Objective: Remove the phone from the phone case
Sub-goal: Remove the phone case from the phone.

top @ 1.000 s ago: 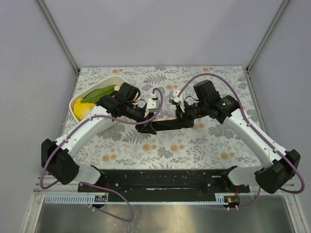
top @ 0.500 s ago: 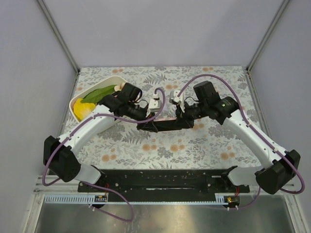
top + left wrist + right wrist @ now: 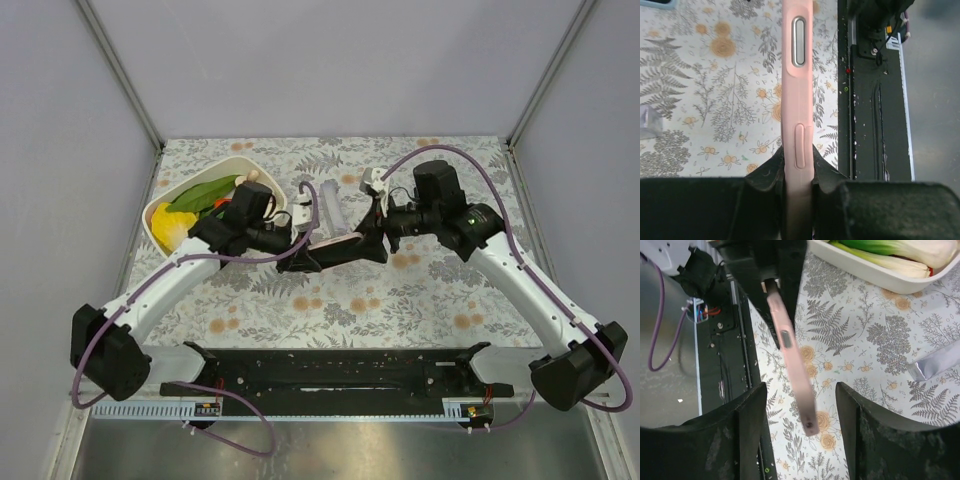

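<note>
Over the floral table (image 3: 715, 100), the pink phone case (image 3: 797, 100) is held edge-on, one end clamped in the left gripper (image 3: 797, 172). Its free end lies between the spread jaws of the right gripper (image 3: 801, 405), touching neither.

The right gripper (image 3: 801, 392) has its two dark fingers (image 3: 740, 440) spread wide, and the pink phone case (image 3: 790, 352) hangs edge-on in the gap, touching neither one. The upper end of the phone case is clamped in the black left gripper (image 3: 772, 265), and the lower end slants down over the floral tablecloth (image 3: 875, 340). A white tray (image 3: 865, 270) of green vegetables (image 3: 900, 250) sits at the top right, a clear strip (image 3: 935, 365) lies at the right edge, and a black rail (image 3: 725, 345) with a purple cable (image 3: 660, 340) runs down the left.
</note>
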`<act>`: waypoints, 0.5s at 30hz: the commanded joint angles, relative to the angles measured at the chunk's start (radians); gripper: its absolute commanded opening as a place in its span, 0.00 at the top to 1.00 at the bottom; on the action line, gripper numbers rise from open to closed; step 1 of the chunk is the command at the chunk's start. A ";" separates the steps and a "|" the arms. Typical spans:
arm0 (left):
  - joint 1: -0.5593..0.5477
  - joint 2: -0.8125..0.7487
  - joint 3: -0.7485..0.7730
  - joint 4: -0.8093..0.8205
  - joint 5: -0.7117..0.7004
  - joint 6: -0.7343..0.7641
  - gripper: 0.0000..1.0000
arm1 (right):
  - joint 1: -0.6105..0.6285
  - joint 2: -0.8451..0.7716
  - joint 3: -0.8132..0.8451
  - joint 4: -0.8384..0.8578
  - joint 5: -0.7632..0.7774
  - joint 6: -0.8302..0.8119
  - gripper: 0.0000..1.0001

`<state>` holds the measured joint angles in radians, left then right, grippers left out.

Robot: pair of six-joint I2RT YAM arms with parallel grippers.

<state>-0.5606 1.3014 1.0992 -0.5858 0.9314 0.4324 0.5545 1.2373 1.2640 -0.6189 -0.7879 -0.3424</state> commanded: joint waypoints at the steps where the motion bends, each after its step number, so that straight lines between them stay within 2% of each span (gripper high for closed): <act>1: 0.014 -0.119 -0.051 0.240 0.052 -0.113 1.00 | -0.067 0.024 0.064 0.082 -0.102 0.132 0.35; 5: 0.014 -0.139 -0.071 0.257 0.043 -0.129 1.00 | -0.074 0.047 0.078 0.106 -0.227 0.155 0.36; 11: 0.014 -0.140 -0.088 0.276 0.047 -0.135 1.00 | -0.074 0.056 0.081 0.130 -0.296 0.171 0.39; 15: 0.016 -0.142 -0.094 0.293 0.050 -0.144 1.00 | -0.074 0.062 0.077 0.137 -0.324 0.192 0.48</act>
<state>-0.5480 1.1881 0.9981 -0.4099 0.9363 0.3065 0.4812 1.2938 1.3033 -0.5308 -1.0374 -0.1848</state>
